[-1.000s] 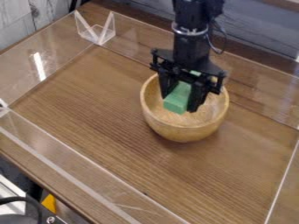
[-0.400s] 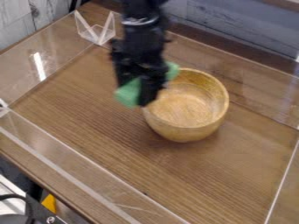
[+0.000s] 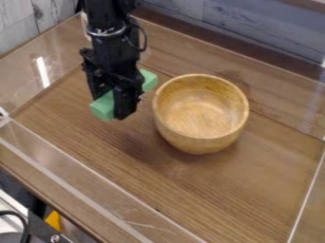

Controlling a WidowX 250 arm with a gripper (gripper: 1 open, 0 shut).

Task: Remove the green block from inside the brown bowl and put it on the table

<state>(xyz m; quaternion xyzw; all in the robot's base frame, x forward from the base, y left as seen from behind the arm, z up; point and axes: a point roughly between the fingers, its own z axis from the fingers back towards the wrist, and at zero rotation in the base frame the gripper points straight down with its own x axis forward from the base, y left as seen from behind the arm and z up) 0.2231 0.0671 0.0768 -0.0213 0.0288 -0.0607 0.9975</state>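
- I see clear acrylic walls (image 3: 51,59) along the left and front edges, well left of the brown bowl (image 3: 200,114); a clear triangular stand (image 3: 102,28) sits far back-left of the bowl.
- My gripper (image 3: 113,102) hangs just left of the bowl, pointing down, black fingers partly spread and clamped on the green block (image 3: 117,98).
- Block is outside the bowl, tilted, held above the table (image 3: 241,190); can't tell if its low end touches the wood.
- Bowl stands upright on dark wood-grain, hollow bare.
- Right of the bowl: more tabletop, another acrylic edge; grey wall behind.
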